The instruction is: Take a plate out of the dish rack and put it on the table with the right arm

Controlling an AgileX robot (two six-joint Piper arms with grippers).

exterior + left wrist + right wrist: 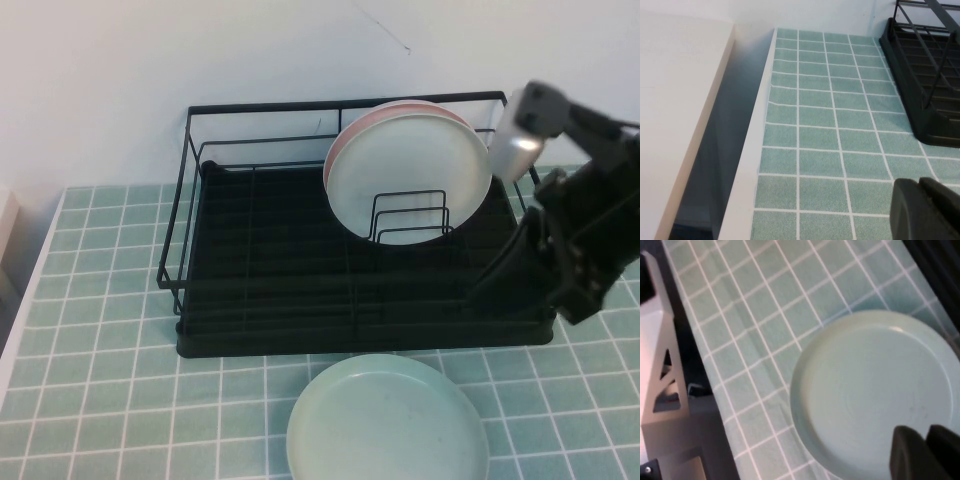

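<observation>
Plate (388, 420) flat on the table (100, 300), its near edge cropped, before the dish rack (260, 290).
Right gripper (925, 452) above it, fingertips nearly together, empty; left gripper (926, 207) barely visible, state unclear.

No legible text, label, brand, number or sign appears in any view: none on the round pale mint-green plate (388, 420) lying on the pale green tiled table (100, 300), none on the black wire dish rack (270, 290), and none on the plates standing upright in it
</observation>
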